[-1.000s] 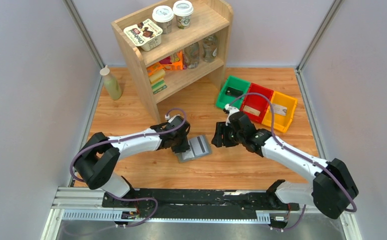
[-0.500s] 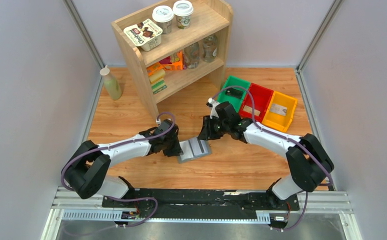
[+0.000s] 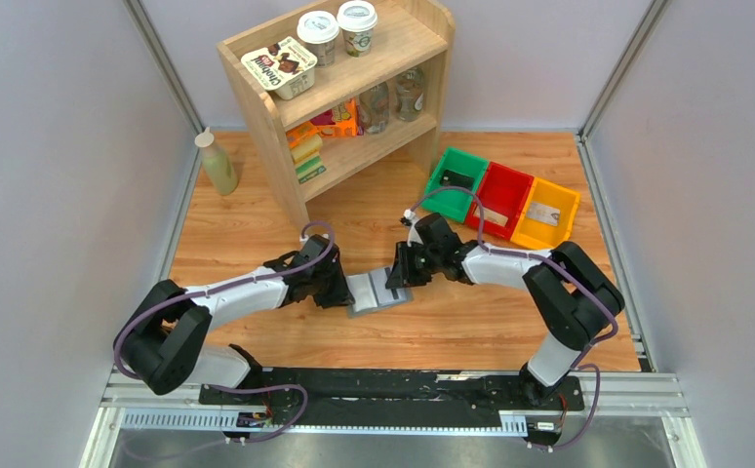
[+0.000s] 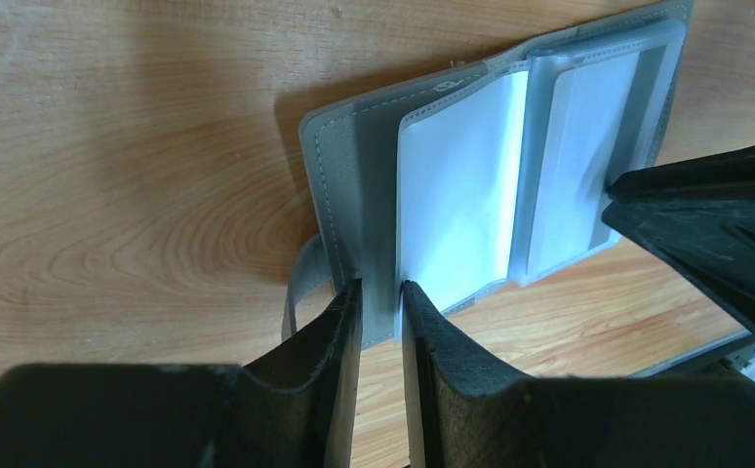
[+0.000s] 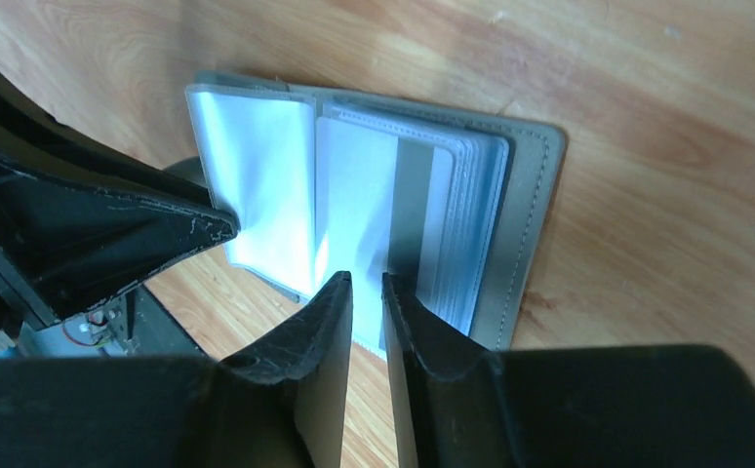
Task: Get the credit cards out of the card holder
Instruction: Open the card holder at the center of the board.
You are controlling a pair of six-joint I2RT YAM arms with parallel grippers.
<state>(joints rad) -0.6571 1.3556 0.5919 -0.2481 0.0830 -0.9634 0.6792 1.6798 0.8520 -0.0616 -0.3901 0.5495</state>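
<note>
The grey card holder [image 3: 372,293] lies open like a book on the wooden table. In the left wrist view its grey cover [image 4: 354,195], clear inner pockets and side tab [image 4: 300,283] show. My left gripper [image 3: 340,291] is at its left edge, jaws nearly together, tips on the cover [image 4: 378,292]. My right gripper [image 3: 399,276] comes from the right, jaws nearly together, tips [image 5: 366,283] at the near edge of a whitish credit card [image 5: 354,195] with a dark stripe. That card lies on a stack of pockets on the holder's right half [image 5: 535,224].
A wooden shelf [image 3: 344,88] with cups and snacks stands at the back. A pale green bottle [image 3: 218,164] stands left of it. Green [image 3: 456,175], red [image 3: 502,193] and yellow [image 3: 549,216] bins sit at the back right. Grey walls close in both sides.
My right gripper has moved left and down onto the holder's right half. My left gripper has slid left from over the holder to its left edge.
</note>
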